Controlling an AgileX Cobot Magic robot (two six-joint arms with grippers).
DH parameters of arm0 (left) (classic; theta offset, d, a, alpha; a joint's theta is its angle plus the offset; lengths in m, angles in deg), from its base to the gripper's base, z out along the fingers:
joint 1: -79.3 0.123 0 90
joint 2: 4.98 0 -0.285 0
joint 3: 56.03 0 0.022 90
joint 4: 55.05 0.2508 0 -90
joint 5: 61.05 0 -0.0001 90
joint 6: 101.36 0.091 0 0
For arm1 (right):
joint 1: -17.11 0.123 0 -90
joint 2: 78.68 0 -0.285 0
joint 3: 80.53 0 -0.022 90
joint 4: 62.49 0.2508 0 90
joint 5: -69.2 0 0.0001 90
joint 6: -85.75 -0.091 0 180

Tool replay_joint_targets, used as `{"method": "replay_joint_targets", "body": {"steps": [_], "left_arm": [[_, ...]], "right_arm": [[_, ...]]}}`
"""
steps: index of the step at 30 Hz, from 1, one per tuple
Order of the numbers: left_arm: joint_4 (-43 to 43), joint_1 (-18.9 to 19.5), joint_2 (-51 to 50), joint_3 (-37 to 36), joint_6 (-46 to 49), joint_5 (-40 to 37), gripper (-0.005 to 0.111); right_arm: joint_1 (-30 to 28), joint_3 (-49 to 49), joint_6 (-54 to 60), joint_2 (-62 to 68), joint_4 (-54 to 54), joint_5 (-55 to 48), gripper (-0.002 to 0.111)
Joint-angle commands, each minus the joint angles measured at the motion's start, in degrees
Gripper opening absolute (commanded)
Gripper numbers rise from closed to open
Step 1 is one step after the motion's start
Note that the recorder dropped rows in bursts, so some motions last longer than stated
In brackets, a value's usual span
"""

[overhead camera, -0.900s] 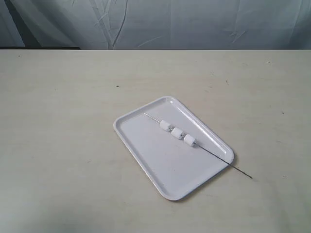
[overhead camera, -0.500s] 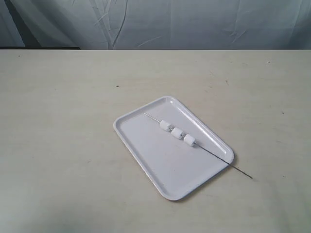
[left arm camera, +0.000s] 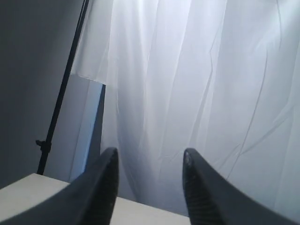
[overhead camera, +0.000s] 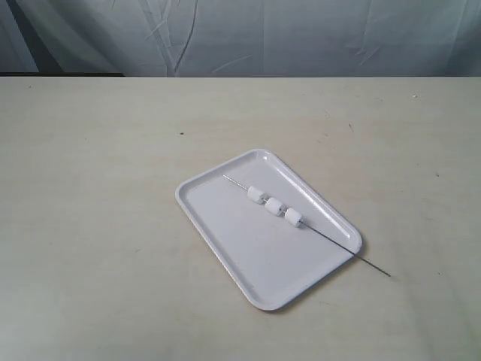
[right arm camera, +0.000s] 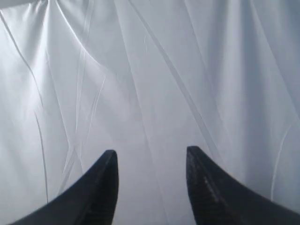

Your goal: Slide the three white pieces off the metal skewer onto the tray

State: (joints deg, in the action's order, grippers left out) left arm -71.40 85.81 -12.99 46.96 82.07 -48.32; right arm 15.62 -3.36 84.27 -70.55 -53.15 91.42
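Desk [overhead camera: 90, 226] and tray [overhead camera: 248, 263]: the metal skewer [overhead camera: 331, 239], threaded with three white pieces [overhead camera: 275, 205], is laid diagonally. Left fingers [left arm camera: 105, 187] and right fingers [right arm camera: 105, 187] are held apart, empty.

A: Exterior view, light?
B: Soft, even, from above. Worktop [overhead camera: 90, 226] flat-lit, no hot spots. Tray [overhead camera: 248, 256] carries a faint sheen on its far rim and a thin soft shadow along the near edge. Metal skewer [overhead camera: 331, 240] reads dark and hair-thin. Picture slightly soft and grainy. Curtain [overhead camera: 301, 37] behind is dull blue-grey.
A: Wrist views?
B: Both backlit. Left wrist: curtain glows bright white, wall [left arm camera: 28, 70] beside it falls to dim grey. Left gripper [left arm camera: 150, 157] jaws are near-black silhouettes, edges a little blurred. Right wrist: curtain evenly bright, folds fairly sharp. Right gripper [right arm camera: 150, 157] jaws equally dark, faint texture on one inner face.
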Motion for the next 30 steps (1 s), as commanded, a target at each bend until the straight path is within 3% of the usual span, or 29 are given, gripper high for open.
{"method": "replay_joint_targets", "body": {"steps": [1, 9, 23, 26, 28, 30], "left_arm": [[-0.7, -0.3, 0.2, -0.2, 0.0, 3.3, 0.042], [1.4, -0.3, 0.2, -0.2, 0.0, 15.0, 0.042], [2.4, -0.3, 0.2, -0.2, -2.4, 17.6, 0.042], [2.7, -0.3, 0.2, -0.2, -9.1, 20.2, 0.042], [5.3, -0.3, 0.2, -0.2, -10.6, 19.6, 0.042], [15.7, -0.3, 0.2, 2.5, -11.0, 15.7, 0.042]], "right_arm": [[-0.1, 0.0, -0.1, -0.3, 0.2, 3.7, 0.045], [-0.1, 0.0, -0.2, -0.3, 1.5, 4.1, 0.045], [-0.1, 0.0, -1.3, -0.3, 1.9, 6.5, 0.045], [-0.1, 0.0, -4.6, -0.3, 1.9, 7.6, 0.045], [-0.1, -2.4, -4.6, -0.3, 1.1, 4.3, 0.045], [-0.1, -6.4, -4.6, -0.3, 1.1, -1.6, 0.045]]}}
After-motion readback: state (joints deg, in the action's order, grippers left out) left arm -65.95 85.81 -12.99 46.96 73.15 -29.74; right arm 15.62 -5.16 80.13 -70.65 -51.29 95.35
